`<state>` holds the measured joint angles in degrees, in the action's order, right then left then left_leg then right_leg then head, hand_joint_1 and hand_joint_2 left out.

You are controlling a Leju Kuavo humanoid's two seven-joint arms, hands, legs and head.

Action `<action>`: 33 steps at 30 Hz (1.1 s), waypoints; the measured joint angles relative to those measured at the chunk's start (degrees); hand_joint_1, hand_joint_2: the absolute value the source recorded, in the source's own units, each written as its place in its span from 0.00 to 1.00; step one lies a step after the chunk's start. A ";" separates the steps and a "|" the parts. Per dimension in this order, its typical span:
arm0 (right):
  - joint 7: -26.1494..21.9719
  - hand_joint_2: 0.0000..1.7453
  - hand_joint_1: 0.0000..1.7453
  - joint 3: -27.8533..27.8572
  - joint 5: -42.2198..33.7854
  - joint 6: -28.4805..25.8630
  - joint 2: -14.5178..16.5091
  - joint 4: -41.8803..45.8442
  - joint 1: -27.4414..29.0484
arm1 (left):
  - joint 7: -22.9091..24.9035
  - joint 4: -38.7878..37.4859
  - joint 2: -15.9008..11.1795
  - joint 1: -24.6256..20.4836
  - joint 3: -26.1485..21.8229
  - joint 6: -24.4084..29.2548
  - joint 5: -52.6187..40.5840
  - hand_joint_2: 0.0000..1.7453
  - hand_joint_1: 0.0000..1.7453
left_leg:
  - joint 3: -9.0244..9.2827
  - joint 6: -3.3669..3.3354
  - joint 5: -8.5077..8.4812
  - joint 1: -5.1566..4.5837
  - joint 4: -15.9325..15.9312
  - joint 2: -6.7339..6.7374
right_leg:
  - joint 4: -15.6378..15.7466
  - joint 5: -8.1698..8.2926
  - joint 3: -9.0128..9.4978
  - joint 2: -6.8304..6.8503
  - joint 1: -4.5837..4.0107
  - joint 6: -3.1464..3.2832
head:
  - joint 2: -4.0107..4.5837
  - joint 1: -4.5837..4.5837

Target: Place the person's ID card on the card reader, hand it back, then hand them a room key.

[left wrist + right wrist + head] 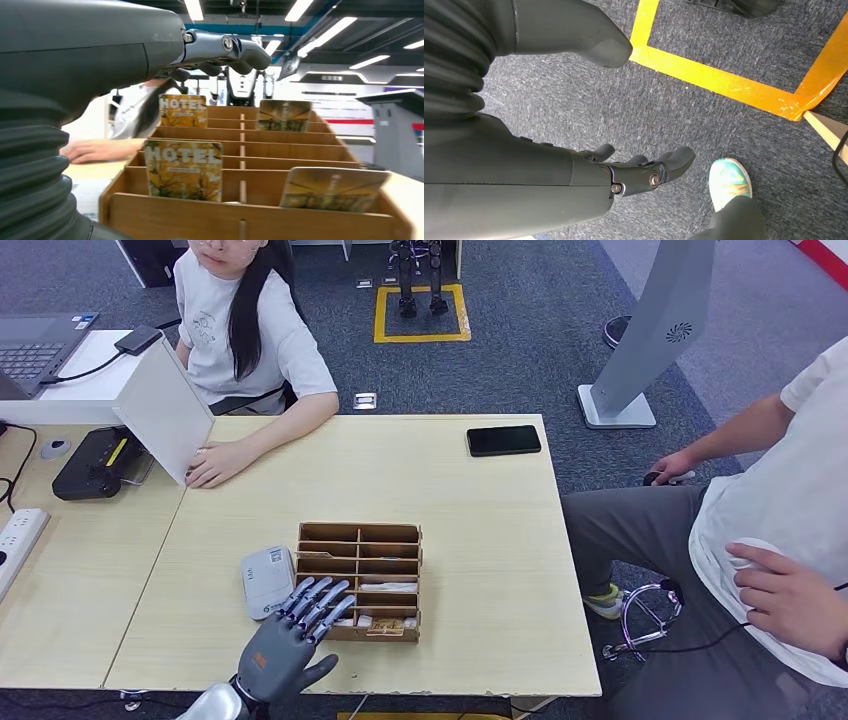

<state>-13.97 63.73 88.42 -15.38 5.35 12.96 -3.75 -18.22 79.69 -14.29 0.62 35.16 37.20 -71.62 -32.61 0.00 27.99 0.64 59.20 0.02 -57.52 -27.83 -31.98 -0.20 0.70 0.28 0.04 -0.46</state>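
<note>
Low in the frame's centre, "HOTEL"-printed key cards (183, 169) stand in the wooden slotted box (360, 580), beside the white card reader (267, 580), under the left hand (295, 633), fingers spread, empty; the right hand (624, 170) hangs empty above carpet.

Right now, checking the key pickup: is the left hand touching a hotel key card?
Apart. In the left wrist view, the left hand hangs above the key cards, with background visible between.

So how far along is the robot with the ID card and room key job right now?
No ID card shows on the card reader, so whether that part is done cannot be told. The left robot hand hovers open by the wooden card box, where hotel key cards stand. Left: take a key and hand it over. The right robot hand hangs empty.
</note>
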 joint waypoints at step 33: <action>0.18 1.00 0.00 0.00 -0.05 -0.16 0.00 0.00 0.08 | 4.30 -2.46 -0.03 -0.18 -1.93 0.61 -1.58 1.00 0.00 | 0.00 0.00 0.00 0.00 0.00 0.00 | 0.00 0.00 0.00 0.00 0.00 0.00 | 0.00 0.01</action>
<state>-13.79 63.73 88.37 -15.54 5.35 12.96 -3.68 -13.92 77.23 -14.32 0.45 33.23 37.81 -73.20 -32.61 0.00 27.99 0.64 59.21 0.02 -57.52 -27.83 -31.98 -0.20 0.70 0.28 0.04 -0.45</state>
